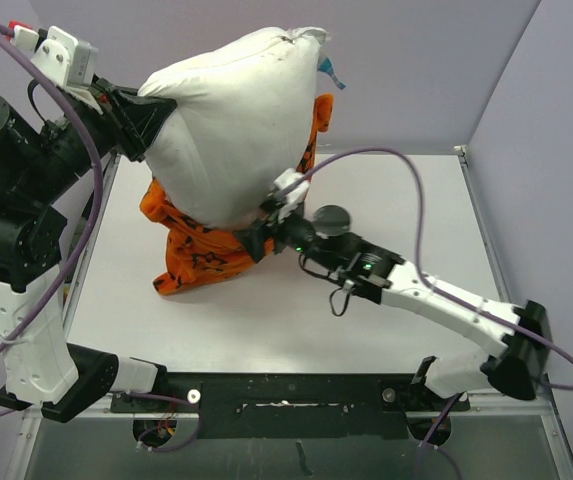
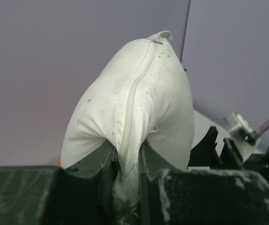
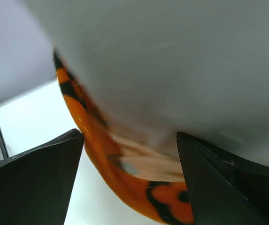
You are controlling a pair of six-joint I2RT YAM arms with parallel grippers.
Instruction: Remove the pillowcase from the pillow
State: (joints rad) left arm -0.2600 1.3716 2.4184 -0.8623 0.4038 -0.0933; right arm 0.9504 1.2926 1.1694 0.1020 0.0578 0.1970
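The off-white pillow (image 1: 236, 115) hangs lifted above the table. My left gripper (image 1: 148, 122) is shut on its left edge; in the left wrist view the gripper (image 2: 129, 176) pinches the zipper seam of the pillow (image 2: 134, 103). The orange patterned pillowcase (image 1: 198, 250) is bunched round the pillow's lower end, touching the table, with a strip behind the right side. My right gripper (image 1: 268, 228) is at the pillow's lower right. In the right wrist view the gripper (image 3: 129, 180) stands open, with the pillowcase rim (image 3: 167, 199) and the pillow (image 3: 172, 70) between its fingers.
The white table (image 1: 386, 200) has purple walls behind and at both sides. A small blue tag (image 1: 332, 72) sticks out at the pillow's top right corner. My right wrist (image 2: 240, 127) shows beside the pillow in the left wrist view.
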